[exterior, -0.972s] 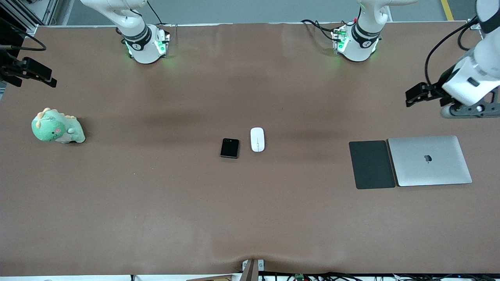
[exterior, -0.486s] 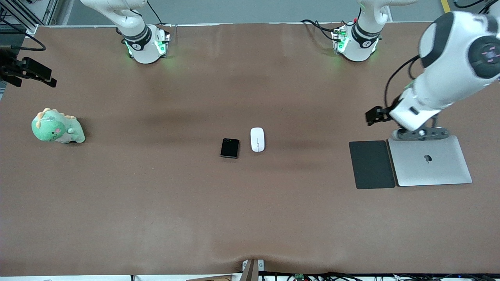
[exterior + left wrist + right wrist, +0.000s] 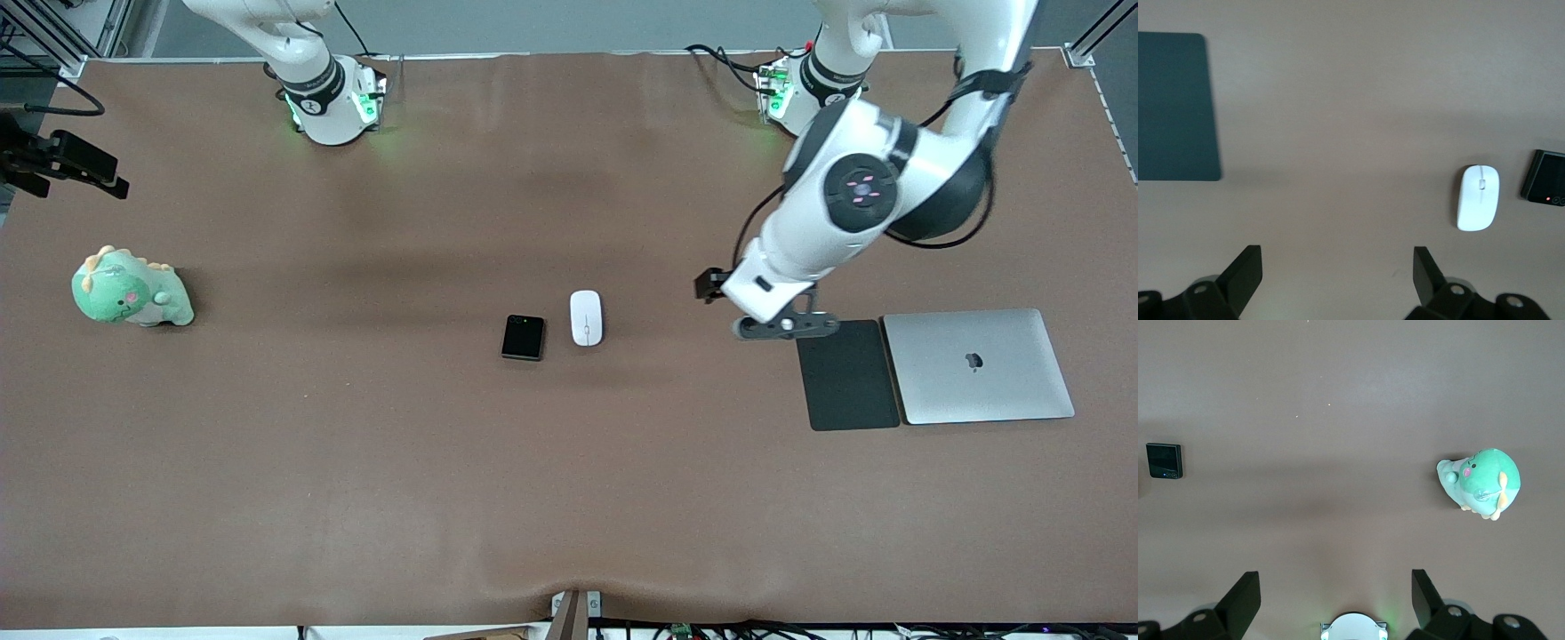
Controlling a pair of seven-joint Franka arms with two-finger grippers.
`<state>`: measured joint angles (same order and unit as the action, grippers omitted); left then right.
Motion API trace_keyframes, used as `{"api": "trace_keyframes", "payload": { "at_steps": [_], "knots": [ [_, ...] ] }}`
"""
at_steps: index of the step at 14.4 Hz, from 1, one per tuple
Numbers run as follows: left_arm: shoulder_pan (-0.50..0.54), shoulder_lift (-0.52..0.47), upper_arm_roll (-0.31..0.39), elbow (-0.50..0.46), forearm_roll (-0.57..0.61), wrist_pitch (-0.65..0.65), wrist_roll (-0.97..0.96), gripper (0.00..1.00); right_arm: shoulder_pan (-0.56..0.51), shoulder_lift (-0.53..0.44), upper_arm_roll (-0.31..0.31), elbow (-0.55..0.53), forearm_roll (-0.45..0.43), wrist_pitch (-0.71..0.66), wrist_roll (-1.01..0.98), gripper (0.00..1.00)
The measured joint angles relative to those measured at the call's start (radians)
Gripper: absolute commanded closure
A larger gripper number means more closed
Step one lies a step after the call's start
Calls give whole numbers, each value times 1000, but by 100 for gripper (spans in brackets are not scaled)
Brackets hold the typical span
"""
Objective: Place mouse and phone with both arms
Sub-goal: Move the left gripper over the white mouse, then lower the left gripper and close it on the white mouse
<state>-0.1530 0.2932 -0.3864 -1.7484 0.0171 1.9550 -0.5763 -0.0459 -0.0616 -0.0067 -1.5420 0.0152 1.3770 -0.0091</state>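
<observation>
The white mouse [image 3: 586, 317] lies on the brown table near its middle. The black folded phone [image 3: 523, 337] lies close beside it, toward the right arm's end. My left gripper [image 3: 709, 285] is open and empty, up in the air over bare table between the mouse and the dark-grey pad [image 3: 845, 374]. In the left wrist view the fingers [image 3: 1248, 267] stand wide apart, with the mouse [image 3: 1478, 197] and phone [image 3: 1545, 186] off to one side. My right gripper [image 3: 114, 184] waits high at its end of the table, open and empty [image 3: 1335, 587]; its view shows the phone [image 3: 1165, 461].
A closed silver laptop [image 3: 978, 365] lies beside the pad at the left arm's end. A green plush dinosaur [image 3: 130, 289] sits at the right arm's end, also in the right wrist view [image 3: 1481, 482]. The pad shows in the left wrist view [image 3: 1175, 107].
My left arm has swung in from its end of the table, past the laptop and pad, toward the mouse. The right arm, the mouse and the phone have not moved.
</observation>
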Motion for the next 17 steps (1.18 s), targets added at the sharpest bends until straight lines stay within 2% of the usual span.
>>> {"api": "trace_keyframes", "payload": {
  "at_steps": [4,9,12,17],
  "knots": [
    [-121,112,-1,40,102,52,-192,0,0,0,0,0,0,-1,0,0],
    [-241,303,1,159,204,106,-392,0,0,0,0,0,0,-1,0,0],
    [-277,391,3,208,214,188,-428,0,0,0,0,0,0,-1,0,0],
    [-323,465,25,221,220,297,-432,2,0,0,0,0,0,-1,0,0]
  ]
}}
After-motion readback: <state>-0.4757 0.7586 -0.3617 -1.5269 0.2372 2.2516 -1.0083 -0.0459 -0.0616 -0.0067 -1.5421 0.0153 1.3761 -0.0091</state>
